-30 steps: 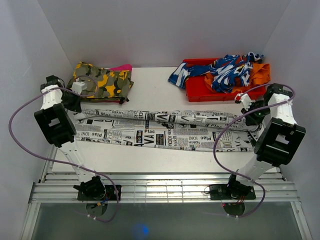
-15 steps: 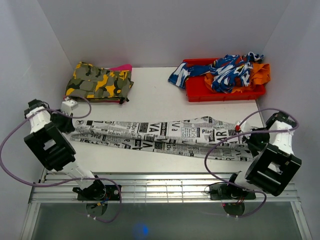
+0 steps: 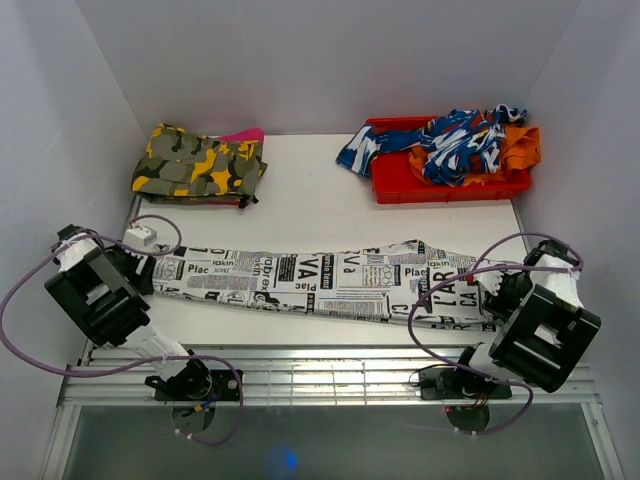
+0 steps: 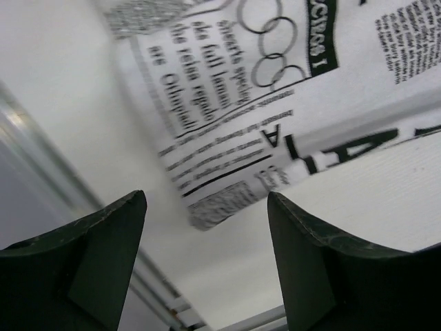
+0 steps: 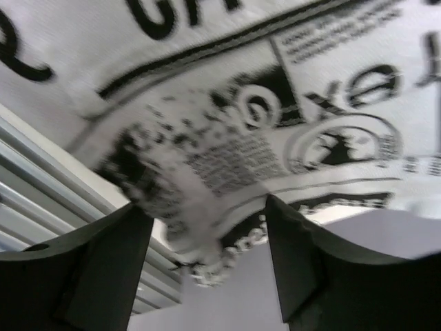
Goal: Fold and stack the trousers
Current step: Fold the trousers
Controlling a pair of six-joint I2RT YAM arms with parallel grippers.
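Note:
The trousers [image 3: 330,280], white with black newspaper print, lie as one long folded band across the near half of the table. My left gripper [image 3: 140,262] sits at their left end. In the left wrist view it [image 4: 207,198] is open, and a corner of the trousers [image 4: 227,103] lies on the table just past the fingertips, with none of it pinched. My right gripper [image 3: 497,290] is at the right end. In the right wrist view it [image 5: 207,205] is open too. A blurred hem of the trousers [image 5: 227,124] hangs loose between the spread fingers.
A yellow-green camouflage garment [image 3: 200,165] lies folded at the back left. A red bin [image 3: 400,185] at the back right holds a blue-and-white garment [image 3: 455,140] and orange cloth [image 3: 518,148]. Metal rails [image 3: 320,380] run along the near edge. White walls close in on both sides.
Both arms drew toward the near edge, bringing the far strip of the trousers over the near one. Both grippers then opened and let the cloth go.

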